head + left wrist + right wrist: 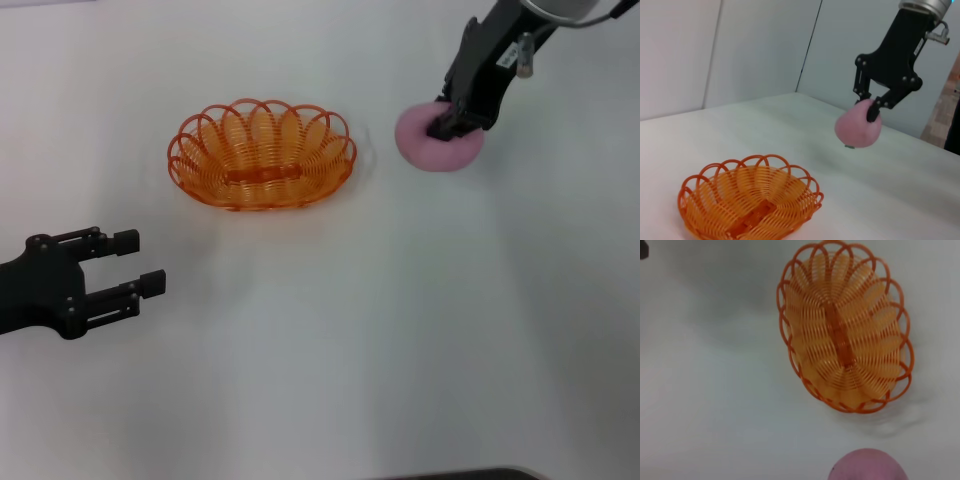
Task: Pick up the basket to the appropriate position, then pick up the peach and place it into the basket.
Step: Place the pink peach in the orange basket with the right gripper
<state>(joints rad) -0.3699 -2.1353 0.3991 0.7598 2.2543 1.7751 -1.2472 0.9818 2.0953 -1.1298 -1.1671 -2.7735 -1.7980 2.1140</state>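
The orange wire basket (262, 172) stands empty on the white table, left of centre toward the back. About a basket's length to its right is the pink peach (418, 146), with my right gripper (452, 122) coming down from above and shut on it. In the left wrist view the peach (855, 131) hangs between the right gripper's fingers (873, 111), well above the table, beyond the basket (750, 205). The right wrist view looks down on the basket (845, 330) and the peach's top (867, 467). My left gripper (140, 262) rests open and empty near the front left.
The white table (400, 330) stretches bare in front of the basket and peach. Pale walls meet in a corner behind the table's far edge (805, 50). A dark edge (470, 474) shows at the table's front.
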